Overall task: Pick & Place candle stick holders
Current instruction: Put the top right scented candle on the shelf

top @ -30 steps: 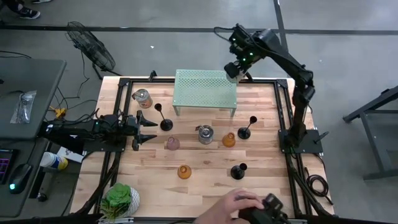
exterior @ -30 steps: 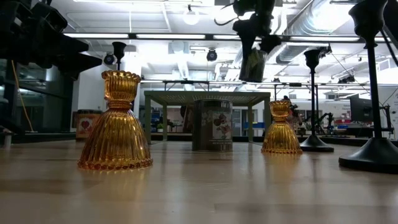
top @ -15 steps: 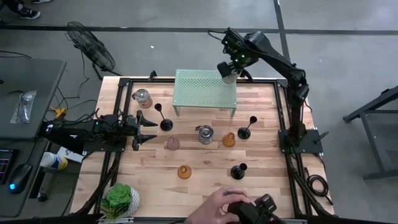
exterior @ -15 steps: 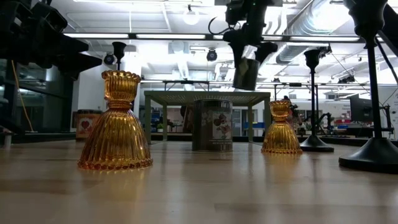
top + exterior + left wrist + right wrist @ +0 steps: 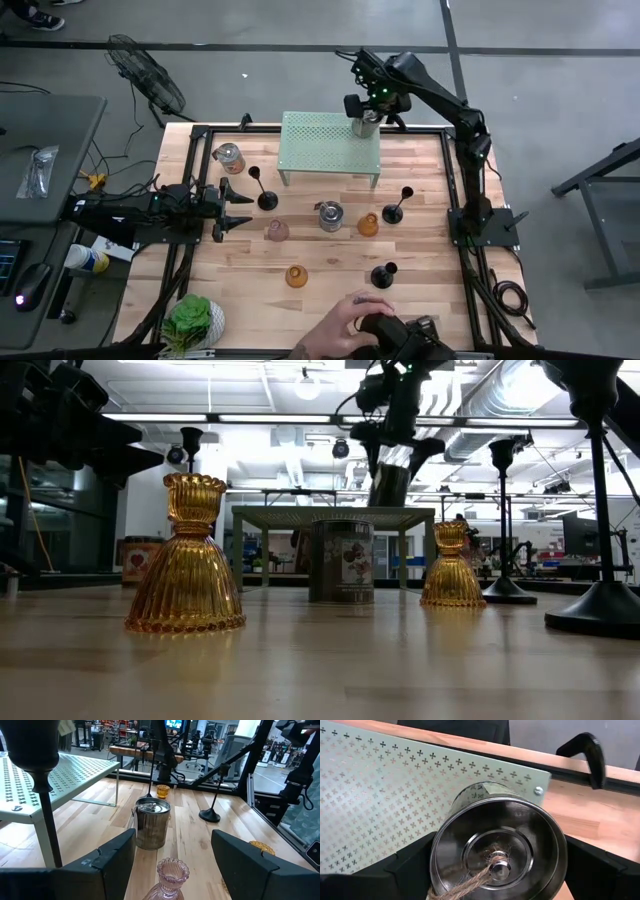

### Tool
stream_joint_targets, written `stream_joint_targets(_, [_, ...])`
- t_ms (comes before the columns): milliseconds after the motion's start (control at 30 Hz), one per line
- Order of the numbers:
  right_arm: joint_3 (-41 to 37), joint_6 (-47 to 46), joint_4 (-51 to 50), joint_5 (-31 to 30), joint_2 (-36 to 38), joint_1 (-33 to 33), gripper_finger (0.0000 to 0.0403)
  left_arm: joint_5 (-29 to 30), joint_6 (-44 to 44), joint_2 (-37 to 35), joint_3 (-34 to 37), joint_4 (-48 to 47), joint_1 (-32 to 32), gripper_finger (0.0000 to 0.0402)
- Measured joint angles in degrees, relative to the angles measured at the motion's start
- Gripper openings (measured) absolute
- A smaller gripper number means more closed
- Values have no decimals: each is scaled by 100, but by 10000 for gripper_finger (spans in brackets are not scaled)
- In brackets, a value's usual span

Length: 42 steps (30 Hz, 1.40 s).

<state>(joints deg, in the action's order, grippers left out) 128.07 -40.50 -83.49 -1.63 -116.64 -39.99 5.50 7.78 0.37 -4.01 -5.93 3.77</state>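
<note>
My right gripper (image 5: 365, 116) is shut on a small silver tin (image 5: 497, 851) with a twine-knobbed lid. It holds the tin low over the far right corner of the green perforated shelf (image 5: 325, 142). Black candle stick holders (image 5: 265, 195) (image 5: 395, 208) (image 5: 382, 274), amber ones (image 5: 369, 224) (image 5: 296, 276) and a pink one (image 5: 277, 231) stand on their bases on the table. My left gripper (image 5: 243, 209) waits open and level at the table's left, its fingers pointing at the pink holder (image 5: 170, 876) without touching it. My right gripper pinches the tin's round side wall (image 5: 442, 845) between its two fingers (image 5: 412, 862), one on each side just below the lid. The fingers come from above, slanting steeply down. The tin (image 5: 390, 482) hangs slightly tilted just over the shelf top; whether it touches the shelf I cannot tell.
A second silver tin (image 5: 330, 215) stands mid-table and a printed can (image 5: 229, 157) at the far left. A potted plant (image 5: 193, 320) sits at the near left corner. A person's hand (image 5: 355, 318) holding a dark device reaches over the near edge.
My right gripper has carried the tin toward the table's left and downward, from beyond the shelf's far right corner to over it, and has rolled about its own axis. The tin hangs lower, close to the shelf top. The person's hand has shifted left along the near edge.
</note>
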Motion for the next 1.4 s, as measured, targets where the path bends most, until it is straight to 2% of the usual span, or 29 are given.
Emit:
stream_joint_targets(800, [2,260,-6,-259,-162,-23,352,4,1,-1,0,0,0,255])
stream_joint_targets(1100, [2,326,22,-280,-166,-23,376,4,0,-1,0,0,1,255])
stream_joint_targets(1400, [1,346,168,-275,-166,-23,379,7,0,0,0,0,0,255])
